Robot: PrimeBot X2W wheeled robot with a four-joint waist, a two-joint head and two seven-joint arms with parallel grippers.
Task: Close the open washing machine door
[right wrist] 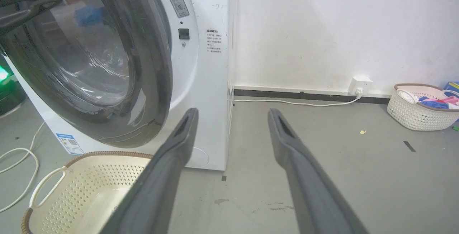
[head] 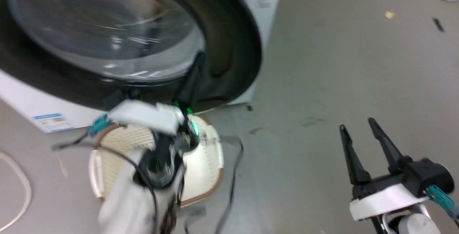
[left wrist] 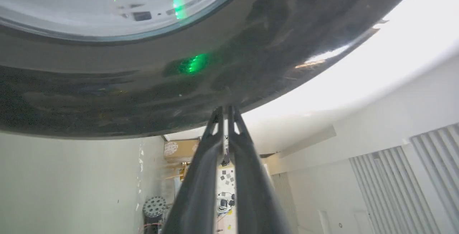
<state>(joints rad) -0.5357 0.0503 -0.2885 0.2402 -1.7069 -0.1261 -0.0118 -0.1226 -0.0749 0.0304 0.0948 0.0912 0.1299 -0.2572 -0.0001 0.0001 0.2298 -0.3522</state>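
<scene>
The washing machine door [head: 229, 47] is a big glossy black ring around a bulging glass window [head: 107, 29], and it stands ajar, out from the white washer [right wrist: 211, 83]. It is not latched. My left gripper [left wrist: 226, 109] is shut, its tips in front of the door. In the head view that left gripper [head: 186, 114] is blurred, its fingers over the lower right of the door's black ring. My right gripper [head: 358, 124] hangs open over the bare floor to the right, holding nothing, well away from the door [right wrist: 157, 65]. Its fingers [right wrist: 179, 133] point toward the washer's right front corner.
A cream perforated basket [head: 204, 162] stands on the floor right under the door, below my left arm. A white cable [head: 18, 187] loops at the left. A second basket with clothes [right wrist: 419, 108] and a wall socket [right wrist: 360, 83] are at the far right.
</scene>
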